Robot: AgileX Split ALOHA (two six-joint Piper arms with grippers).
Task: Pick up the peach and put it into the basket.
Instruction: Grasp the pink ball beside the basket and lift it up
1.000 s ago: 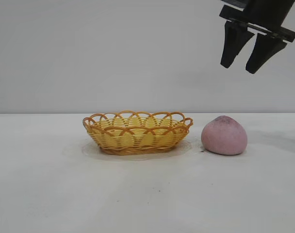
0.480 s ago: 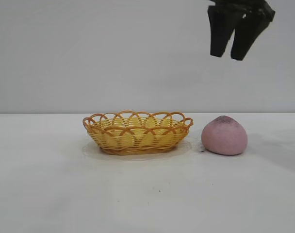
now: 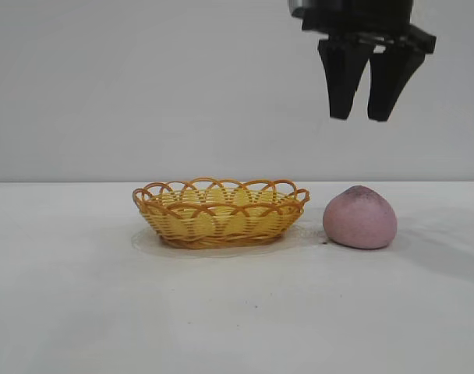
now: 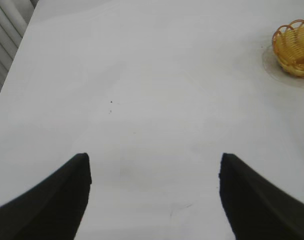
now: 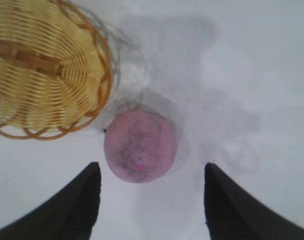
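The dusty pink peach lies on the white table just right of the yellow-orange wicker basket, apart from it. My right gripper hangs open and empty well above the peach, pointing down. In the right wrist view the peach sits just beyond my open right gripper, with the basket beside it. My left gripper is open and empty over bare table, far from the basket; it is out of the exterior view.
The white table runs wide around both objects, with a plain grey wall behind. The table's edge and a ribbed surface show in the left wrist view.
My right gripper has moved left across the top of the view and come down a little, from right of the peach to above it. Peach and basket have not moved.
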